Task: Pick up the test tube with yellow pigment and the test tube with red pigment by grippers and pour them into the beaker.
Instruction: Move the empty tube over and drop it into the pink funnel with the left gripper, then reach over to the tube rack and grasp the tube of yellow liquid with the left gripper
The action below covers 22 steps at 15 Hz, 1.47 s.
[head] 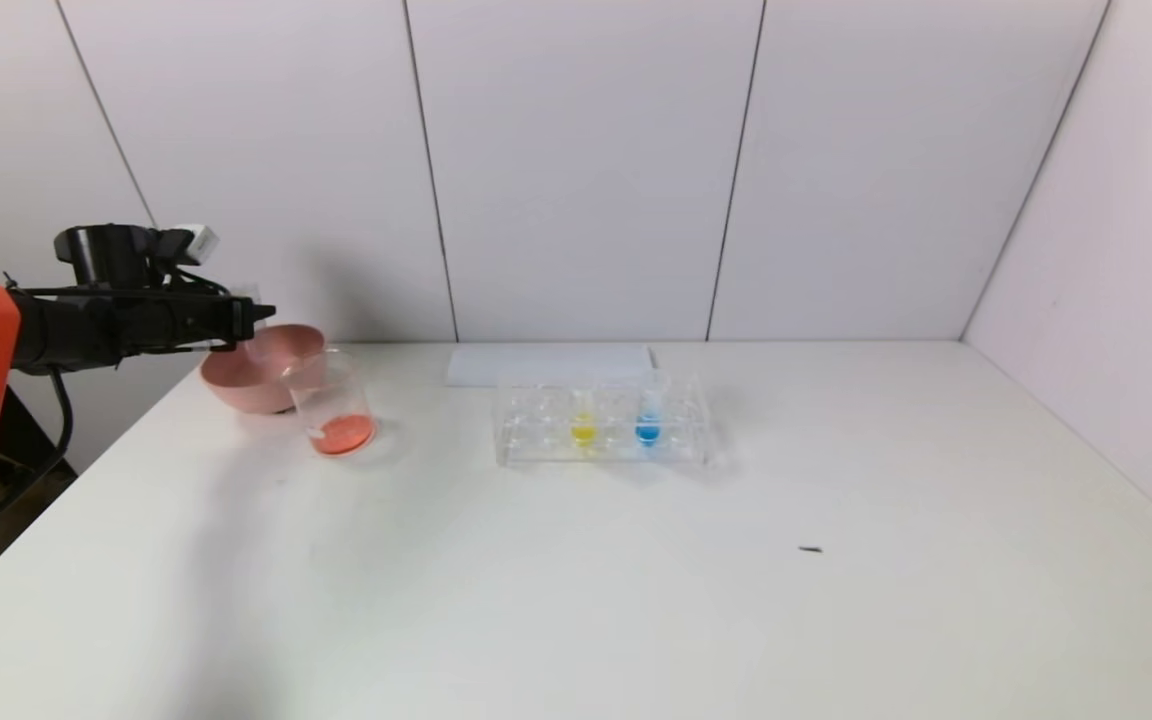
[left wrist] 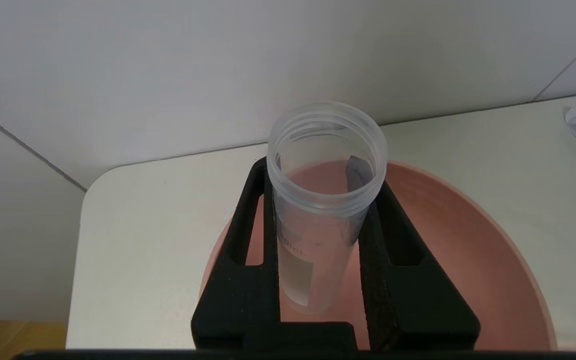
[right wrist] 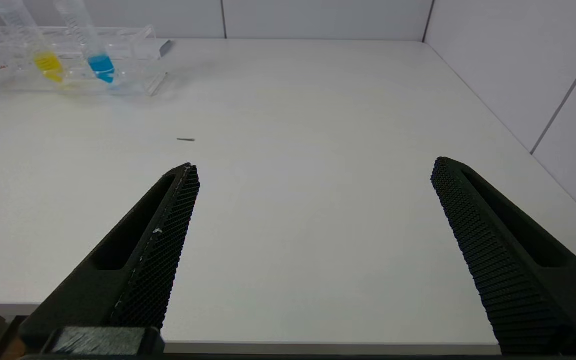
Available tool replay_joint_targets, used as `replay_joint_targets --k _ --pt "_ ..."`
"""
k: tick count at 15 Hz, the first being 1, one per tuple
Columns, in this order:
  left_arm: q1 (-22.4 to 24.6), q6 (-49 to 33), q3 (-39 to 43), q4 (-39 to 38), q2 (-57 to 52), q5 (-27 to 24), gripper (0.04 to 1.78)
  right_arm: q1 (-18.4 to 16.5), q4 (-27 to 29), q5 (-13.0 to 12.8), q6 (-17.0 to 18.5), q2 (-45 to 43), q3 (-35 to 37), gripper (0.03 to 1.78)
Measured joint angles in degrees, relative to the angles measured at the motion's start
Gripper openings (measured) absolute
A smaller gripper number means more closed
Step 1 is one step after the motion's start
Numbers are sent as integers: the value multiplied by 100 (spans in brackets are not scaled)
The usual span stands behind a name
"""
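My left gripper (head: 258,315) is high at the far left, over the pink bowl (head: 256,378). In the left wrist view it (left wrist: 320,175) is shut on an empty clear test tube (left wrist: 313,245), open mouth towards the camera; no red liquid shows in it. The beaker (head: 334,400) stands beside the bowl with red-orange liquid at its bottom. The test tube with yellow pigment (head: 584,425) stands in the clear rack (head: 536,440); it also shows in the right wrist view (right wrist: 48,62). My right gripper (right wrist: 313,175) is open and empty over the table's front edge, out of the head view.
A tube with blue liquid (head: 648,425) stands beside the yellow one in the rack. A white paper sheet (head: 548,363) lies behind the rack. A small dark speck (head: 810,549) lies on the table. Walls close in behind and on the right.
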Motion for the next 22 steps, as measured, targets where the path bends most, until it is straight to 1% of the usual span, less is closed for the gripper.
replay_joint_targets --k 2,3,4,5,9,11,12,14,22 --pt "11 0 0 0 13 -5 52 2 -2 0 2 0 0 170" --pt "9 0 -5 -2 17 -2 57 0 -2 0 2 0 0 170" --pt "6 0 -6 -2 17 -2 66 0 -2 -1 2 0 0 170" --pt "13 0 -6 -2 17 0 78 0 -2 0 0 0 0 170" --pt "13 -2 -6 -13 5 0 141 0 -2 0 2 0 0 170" --pt "22 -5 2 -24 -20 1 162 0 -2 0 2 0 0 170" --pt "22 -5 27 -28 -44 1 170 0 0 -1 2 0 0 170" --pt "20 -11 96 -37 -129 0 177 0 0 0 2 0 0 170" --pt "24 -95 855 -194 -998 1 176 0 -2 2 2 0 0 170"
